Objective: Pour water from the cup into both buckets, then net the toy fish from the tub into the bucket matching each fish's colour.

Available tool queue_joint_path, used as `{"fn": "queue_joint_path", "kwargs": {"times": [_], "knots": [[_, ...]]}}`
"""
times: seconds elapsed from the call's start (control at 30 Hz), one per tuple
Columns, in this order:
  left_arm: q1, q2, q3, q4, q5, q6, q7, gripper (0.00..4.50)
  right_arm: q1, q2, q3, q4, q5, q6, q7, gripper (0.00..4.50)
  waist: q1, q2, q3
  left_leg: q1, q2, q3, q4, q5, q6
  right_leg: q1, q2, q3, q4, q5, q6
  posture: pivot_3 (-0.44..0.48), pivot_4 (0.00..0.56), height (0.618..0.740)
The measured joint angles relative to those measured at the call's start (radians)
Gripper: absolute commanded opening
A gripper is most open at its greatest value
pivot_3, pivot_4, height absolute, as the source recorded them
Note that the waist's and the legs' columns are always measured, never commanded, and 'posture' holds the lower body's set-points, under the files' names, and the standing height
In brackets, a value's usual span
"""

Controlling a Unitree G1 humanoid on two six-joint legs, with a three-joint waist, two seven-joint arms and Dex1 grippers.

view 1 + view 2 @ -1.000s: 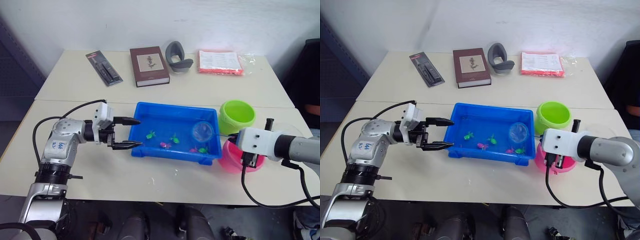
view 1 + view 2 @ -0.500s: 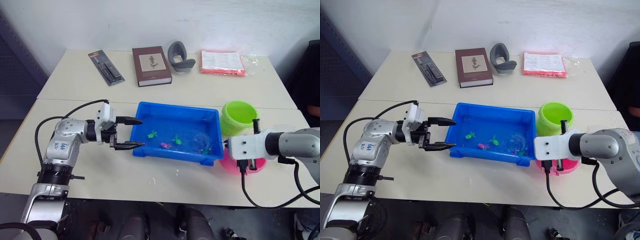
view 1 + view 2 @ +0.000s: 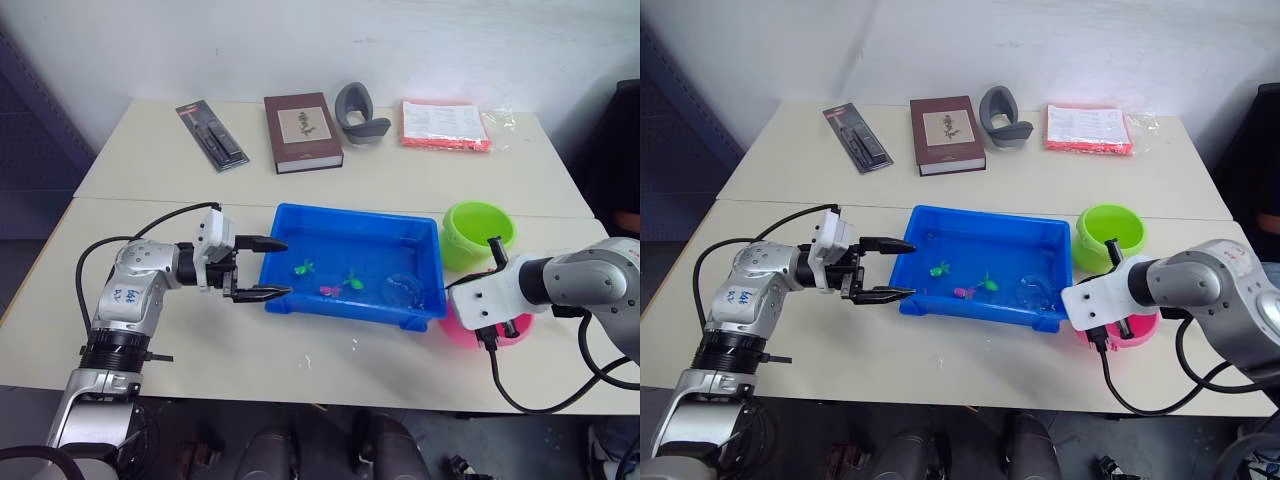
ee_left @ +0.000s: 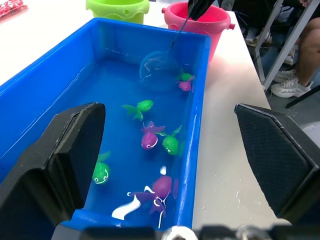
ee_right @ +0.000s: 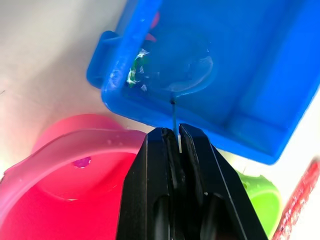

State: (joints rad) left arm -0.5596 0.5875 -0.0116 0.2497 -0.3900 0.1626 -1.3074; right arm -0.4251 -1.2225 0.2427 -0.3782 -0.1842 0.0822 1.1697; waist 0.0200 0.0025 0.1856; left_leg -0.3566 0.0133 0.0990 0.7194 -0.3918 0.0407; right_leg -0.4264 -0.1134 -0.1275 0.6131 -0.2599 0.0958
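Lowered into the tub [image 3: 330,240], net [image 3: 400,290] stays pinched by right end effector [image 5: 173,137].

Blue tub [image 3: 345,228]: green and pink fish [image 4: 145,105] inside, net [image 4: 159,70] hoop dipped at right end; green bucket [image 3: 476,232], pink bucket [image 4: 196,17] just beside.

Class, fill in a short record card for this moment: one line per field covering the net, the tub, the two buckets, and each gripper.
net: hoop dipped in the tub's water at the end nearest the buckets
tub: blue, holding green and pink fish
green bucket: upright beside the tub
pink bucket: next to the green one, something small and pink inside
right gripper: shut on the net's stick, above the pink bucket
left gripper: open, at the tub's opposite end
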Motion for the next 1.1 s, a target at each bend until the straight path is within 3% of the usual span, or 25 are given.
{"fn": "queue_joint_path", "kwargs": {"times": [0.23,0.5,0.7,1.1], "knots": [[0.012,-0.001,0.000,-0.001,0.000,0.002,0.006,4.47,-0.040,0.087,0.033,0.028,-0.001,0.009,0.066,0.00,0.001,0.000,0.000,0.000,0.000,0.000,0.000,0.000,0.000,0.000,0.000,0.000,0.000,0.000,0.000,0.000,0.150,0.740],[0.016,0.002,0.004,-0.001,0.000,0.002,0.009,4.47,-0.034,0.133,-0.003,-0.008,0.104,0.235,0.104,0.00,0.001,0.000,0.000,0.000,0.000,-0.001,0.000,0.000,0.000,0.000,0.000,-0.001,0.000,0.000,0.000,0.000,0.150,0.740],[0.016,0.003,0.011,0.000,0.000,0.000,0.013,4.47,-0.026,0.159,-0.055,-0.018,0.185,0.353,0.084,0.00,0.001,0.000,0.000,0.000,0.000,-0.001,0.000,0.000,0.000,0.000,0.000,-0.001,0.001,0.000,0.000,0.000,0.150,0.740],[0.016,0.003,0.011,0.007,0.000,-0.013,0.013,4.47,0.025,0.200,-0.091,-0.017,0.226,0.386,0.001,0.00,0.001,0.000,0.000,0.000,0.000,-0.001,0.000,0.000,0.000,0.000,0.000,-0.001,0.001,0.000,0.000,0.000,0.150,0.740]]}}
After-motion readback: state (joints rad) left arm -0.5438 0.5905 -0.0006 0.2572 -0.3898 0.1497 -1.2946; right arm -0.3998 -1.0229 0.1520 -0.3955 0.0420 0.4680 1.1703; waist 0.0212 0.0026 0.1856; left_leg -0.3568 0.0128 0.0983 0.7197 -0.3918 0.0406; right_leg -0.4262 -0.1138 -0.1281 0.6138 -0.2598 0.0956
